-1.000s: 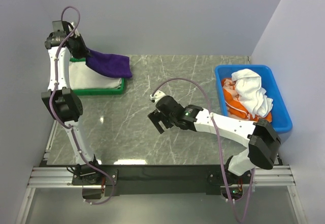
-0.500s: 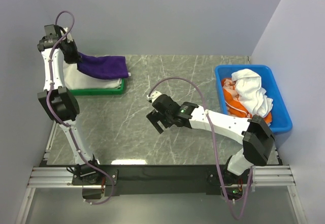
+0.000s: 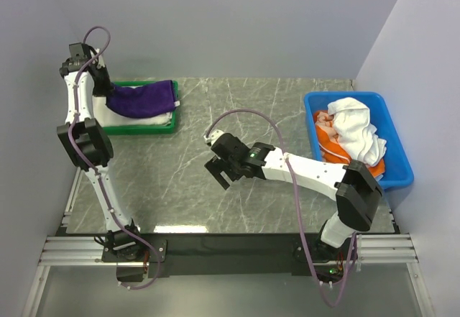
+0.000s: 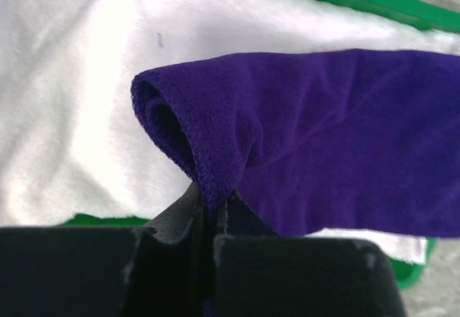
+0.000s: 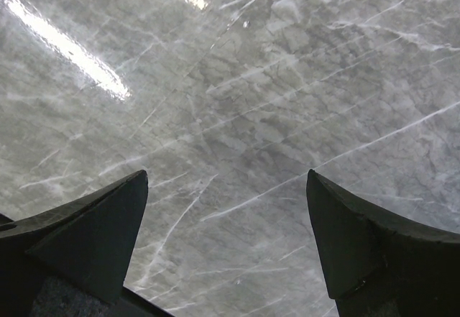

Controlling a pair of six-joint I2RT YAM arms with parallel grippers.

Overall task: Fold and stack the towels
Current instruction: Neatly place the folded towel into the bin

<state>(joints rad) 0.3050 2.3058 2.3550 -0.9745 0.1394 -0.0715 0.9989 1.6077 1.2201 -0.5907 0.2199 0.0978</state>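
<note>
A folded deep purple towel (image 3: 140,98) lies across a white towel (image 3: 136,118) in the green tray (image 3: 171,126) at the far left. My left gripper (image 3: 106,91) is shut on the purple towel's left edge (image 4: 215,180), just above the white towel (image 4: 65,116). Over the middle of the table my right gripper (image 3: 221,173) stands open with only marble between its fingers (image 5: 93,223). More towels, a white one (image 3: 357,126) over an orange one (image 3: 338,150), lie crumpled in the blue bin (image 3: 399,166) at the right.
Grey walls close in the table at the back and both sides. The marble tabletop (image 3: 237,116) stretches between the tray and the bin. A black rail (image 3: 230,245) runs along the near edge by the arm bases.
The left gripper has come down and toward the tray with the purple towel, which now lies across the white towel instead of hanging over the tray's right edge. My right gripper has barely moved.
</note>
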